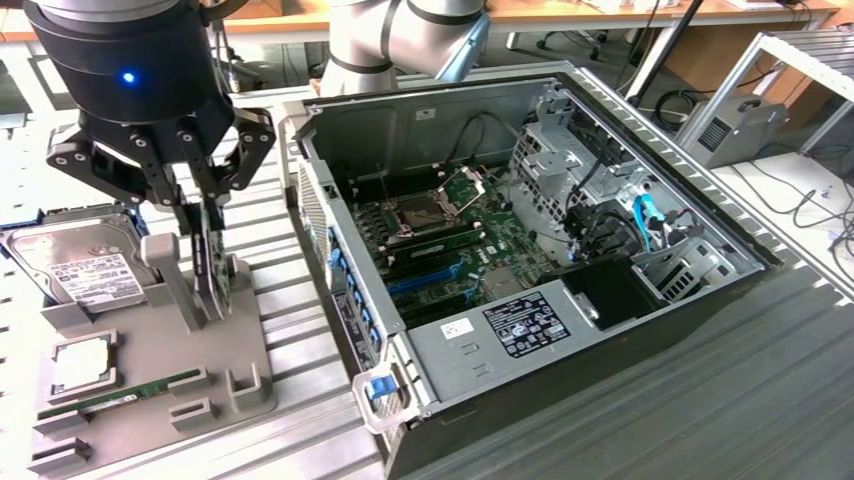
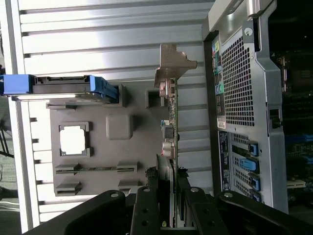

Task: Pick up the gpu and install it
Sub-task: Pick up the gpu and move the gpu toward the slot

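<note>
A robot arm's black pincer [image 1: 203, 285] reaches straight down over a grey parts holder [image 1: 160, 370] that sits on a slatted metal surface [image 1: 314, 425]. The pincer is closed on the gpu [image 1: 214, 300], which is held upright in the air above the holder, directly between the two fingers [image 1: 196, 255].

In the wrist view the pincer [image 2: 169, 177] has one finger on each flat face of the gpu [image 2: 171, 122], touching it at one end. The card is seen edge-on and runs away from the pincer to its silver end bracket [image 2: 171, 63] at the far end.

Other parts sit on the holder. To one side of the pincer is a silver hard drive [image 1: 80, 265] with a white label. Nearer the camera in the exterior view are a square processor chip [image 1: 83, 365] and a long thin green memory stick [image 1: 120, 395].

On the opposite side of the pincer, just beside the holder, an open computer case [image 1: 534, 250] lies on its side with the motherboard [image 1: 454, 240] exposed.
</note>
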Controlling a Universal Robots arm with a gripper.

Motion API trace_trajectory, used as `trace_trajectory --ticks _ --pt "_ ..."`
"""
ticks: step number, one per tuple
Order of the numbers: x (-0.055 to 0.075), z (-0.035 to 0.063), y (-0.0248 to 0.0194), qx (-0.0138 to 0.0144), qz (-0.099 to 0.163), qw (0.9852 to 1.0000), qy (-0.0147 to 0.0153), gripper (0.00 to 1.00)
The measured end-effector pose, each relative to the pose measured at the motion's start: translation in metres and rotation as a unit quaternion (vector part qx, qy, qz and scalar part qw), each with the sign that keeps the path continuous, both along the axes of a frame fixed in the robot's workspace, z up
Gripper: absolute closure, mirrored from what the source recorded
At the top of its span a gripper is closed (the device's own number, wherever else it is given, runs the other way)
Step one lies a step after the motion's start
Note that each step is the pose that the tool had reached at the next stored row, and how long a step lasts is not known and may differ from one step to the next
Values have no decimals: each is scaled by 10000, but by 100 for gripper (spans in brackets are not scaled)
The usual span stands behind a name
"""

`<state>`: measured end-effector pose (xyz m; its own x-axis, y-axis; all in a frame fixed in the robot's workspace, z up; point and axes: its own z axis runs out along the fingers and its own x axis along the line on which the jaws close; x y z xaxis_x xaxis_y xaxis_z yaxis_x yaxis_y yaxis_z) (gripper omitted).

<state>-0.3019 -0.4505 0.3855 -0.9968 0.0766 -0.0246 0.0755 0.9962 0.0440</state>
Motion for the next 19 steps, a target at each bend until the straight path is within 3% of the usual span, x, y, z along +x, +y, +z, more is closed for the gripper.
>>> trace_trajectory --ticks 19 --pt "0 52 0 0 0 10000 0 74"
